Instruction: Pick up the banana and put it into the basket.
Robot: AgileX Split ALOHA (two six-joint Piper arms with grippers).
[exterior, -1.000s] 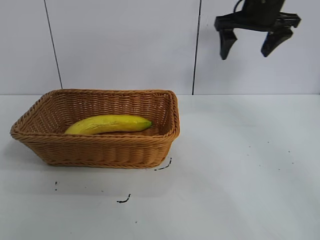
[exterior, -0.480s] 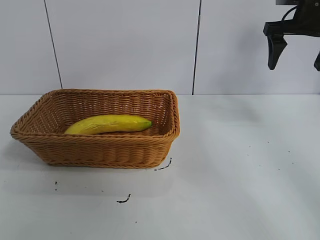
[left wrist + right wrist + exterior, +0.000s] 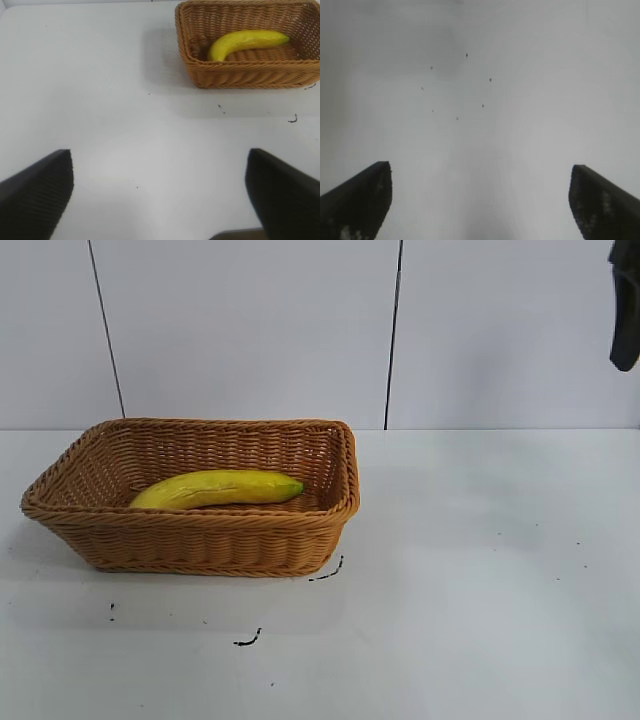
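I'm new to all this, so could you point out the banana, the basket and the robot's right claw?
banana (image 3: 215, 487): exterior view, middle of its yellow body.
basket (image 3: 200, 540): exterior view, near woven wall.
right gripper (image 3: 480, 200): right wrist view, gap between its open fingertips.

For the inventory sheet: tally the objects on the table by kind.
banana: 1
basket: 1
Total: 2
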